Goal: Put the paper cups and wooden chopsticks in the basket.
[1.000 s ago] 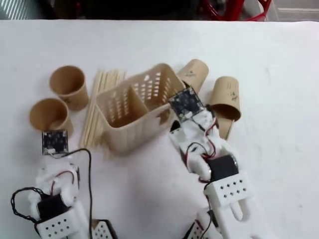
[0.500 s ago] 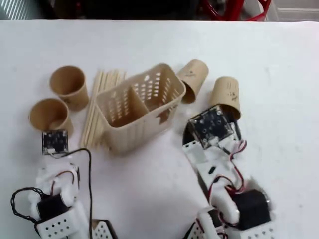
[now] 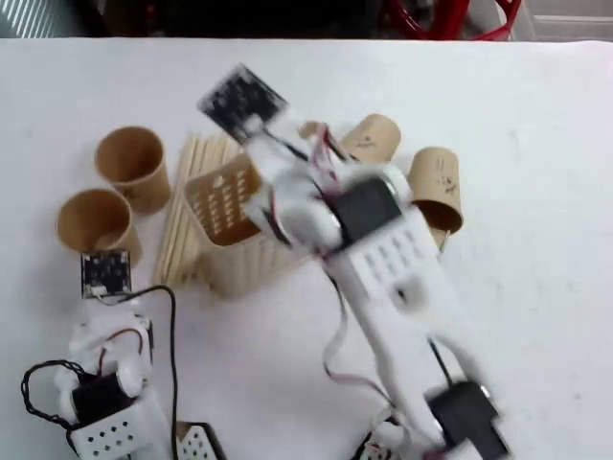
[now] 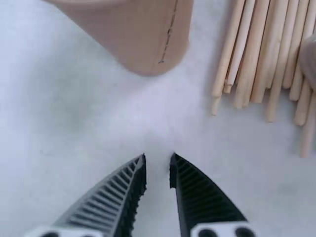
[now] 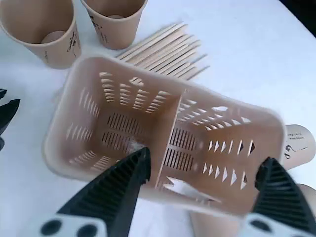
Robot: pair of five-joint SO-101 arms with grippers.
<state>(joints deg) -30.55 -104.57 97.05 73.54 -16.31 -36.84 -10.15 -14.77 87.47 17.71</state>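
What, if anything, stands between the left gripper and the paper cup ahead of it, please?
Nothing visible does: bare table lies between the left gripper and the paper cup, and the wooden chopsticks lie aside.

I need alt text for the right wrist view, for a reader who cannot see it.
The right gripper hangs open above a beige perforated plastic basket with two compartments, black fingers spread across it. Beyond the basket lie pale wooden chopsticks and stand two upright brown paper cups.
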